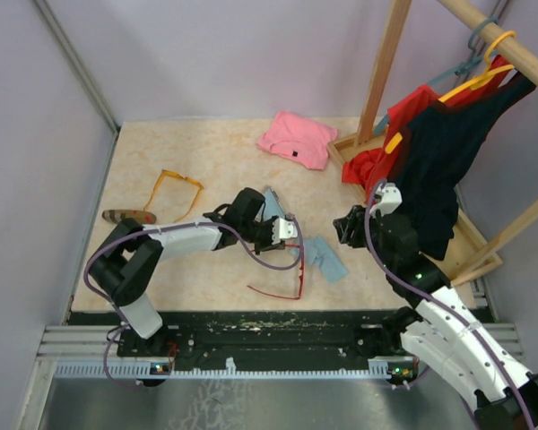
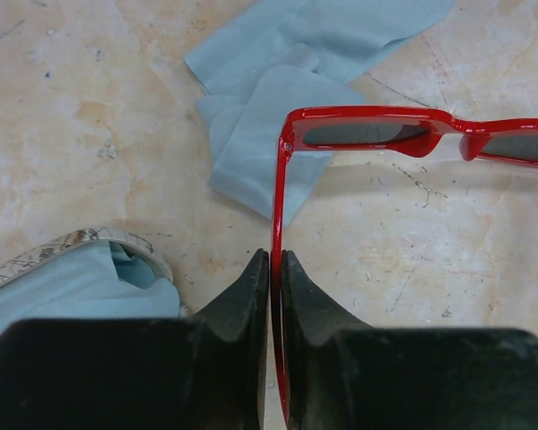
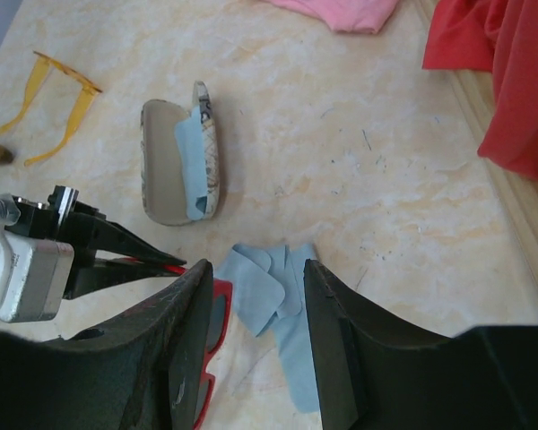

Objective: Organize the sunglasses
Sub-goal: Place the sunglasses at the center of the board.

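Red pair (image 2: pixel 377 133): near the table's (image 1: pixel 206 152) front edge, one arm pinched by the left gripper (image 2: pixel 274 260).
Left jaws: nearly closed on that arm.
Right gripper (image 3: pixel 258 269): jaws half apart, empty, above the blue cloth (image 3: pixel 278 296).
Orange pair (image 1: pixel 175 193): by the left edge.
Tip: grip lightly, set it down flat; lifted or resting, can't really tell.
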Tool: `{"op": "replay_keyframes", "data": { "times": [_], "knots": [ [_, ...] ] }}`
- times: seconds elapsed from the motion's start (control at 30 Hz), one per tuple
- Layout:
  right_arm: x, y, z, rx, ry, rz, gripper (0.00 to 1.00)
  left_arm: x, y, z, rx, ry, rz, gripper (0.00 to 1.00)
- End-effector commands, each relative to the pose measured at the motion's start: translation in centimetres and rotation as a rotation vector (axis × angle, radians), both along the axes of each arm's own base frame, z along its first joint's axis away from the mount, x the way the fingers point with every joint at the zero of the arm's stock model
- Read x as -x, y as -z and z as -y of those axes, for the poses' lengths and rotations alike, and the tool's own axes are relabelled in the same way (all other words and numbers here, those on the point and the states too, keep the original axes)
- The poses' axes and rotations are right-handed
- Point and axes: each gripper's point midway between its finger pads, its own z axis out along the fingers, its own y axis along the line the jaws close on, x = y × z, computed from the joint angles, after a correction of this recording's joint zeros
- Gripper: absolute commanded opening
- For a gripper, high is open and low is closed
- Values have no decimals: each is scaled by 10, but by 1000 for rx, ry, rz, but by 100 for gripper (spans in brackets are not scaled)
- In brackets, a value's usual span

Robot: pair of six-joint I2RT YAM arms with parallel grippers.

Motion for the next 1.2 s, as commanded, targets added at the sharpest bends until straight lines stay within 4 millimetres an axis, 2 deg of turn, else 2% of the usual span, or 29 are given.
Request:
{"op": "replay_keyframes", "data": {
  "times": [0.0, 0.17, 0.3, 0.4, 0.5, 0.57, 0.67, 0.77, 0.9, 0.97, 1.17],
  "knots": [
    [-2, 2, -4, -20, -2, -18, 46, 3, 9, -2, -22, 0, -43, 16],
    [-2, 9, -7, -12, -16, -49, 46, -1, 12, -3, -15, -47, -53, 30],
    [-2, 18, -8, -11, -9, -82, 47, -4, 2, -2, 21, -72, -40, 36],
    [-2, 24, -7, -11, 5, -114, 47, -7, -22, 2, 90, -94, -9, 37],
    [-2, 33, -8, -3, 6, -158, 47, -10, -54, 2, 207, -164, 33, 38],
    [-1, 40, -12, 11, -3, -195, 47, -15, -82, 1, 315, -243, 56, 38],
    [2, 51, -21, 107, -3, -225, 47, -31, -120, -17, 465, -488, 44, 42],
    [8, 60, -43, 165, -31, -248, 47, -42, -142, -44, 583, -728, 0, 51],
    [18, 75, -68, 182, -69, -287, 47, -46, -147, -84, 610, -1029, -114, 54],
    [23, 78, -77, 206, -81, -304, 47, -39, -145, -104, 596, -1136, -157, 55],
    [46, 97, -100, 251, -130, -384, 44, -13, -139, -146, 670, -1286, -224, 55]
  ]
}}
